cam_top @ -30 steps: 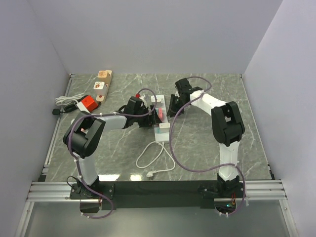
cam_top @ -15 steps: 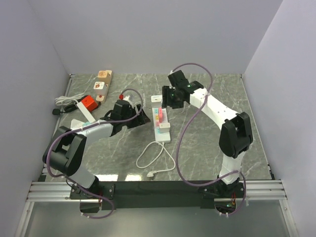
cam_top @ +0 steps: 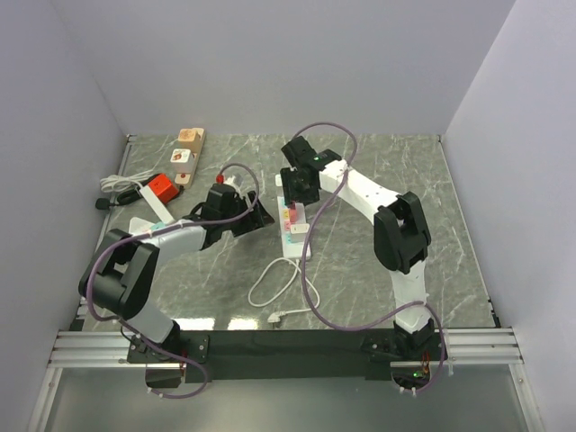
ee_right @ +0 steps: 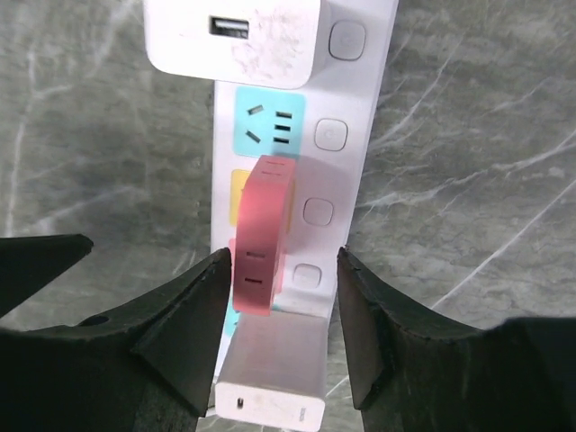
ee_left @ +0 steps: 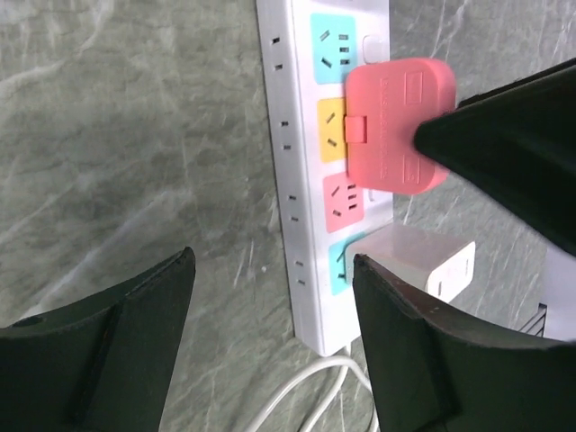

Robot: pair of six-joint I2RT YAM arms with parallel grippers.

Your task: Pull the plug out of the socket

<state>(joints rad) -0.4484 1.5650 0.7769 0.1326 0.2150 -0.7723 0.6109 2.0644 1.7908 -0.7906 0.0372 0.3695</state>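
A small black plug (cam_top: pixel 102 203) lies at the far left by the wall, next to an orange-red socket cube (cam_top: pixel 163 187). It is too small to tell how it connects, and both grippers are far from it. A white power strip (cam_top: pixel 293 232) lies mid-table and carries a pink adapter (ee_right: pixel 261 238). My right gripper (ee_right: pixel 283 261) is open, its fingers either side of the pink adapter and the strip. My left gripper (ee_left: pixel 270 261) is open and empty just left of the strip's (ee_left: pixel 288 180) middle. The pink adapter (ee_left: pixel 396 126) is clear of the right finger there.
White chargers sit in the strip at both ends (ee_right: pixel 232 36) (ee_right: pixel 270 373). The strip's white cord (cam_top: pixel 283 290) loops toward the near edge. A wooden socket strip (cam_top: pixel 188 153) and a white cable coil (cam_top: pixel 117 184) lie at the back left. Walls enclose the table.
My right gripper has swung left from beside the strip to above its far end. My left gripper backed off to the left a second ago.
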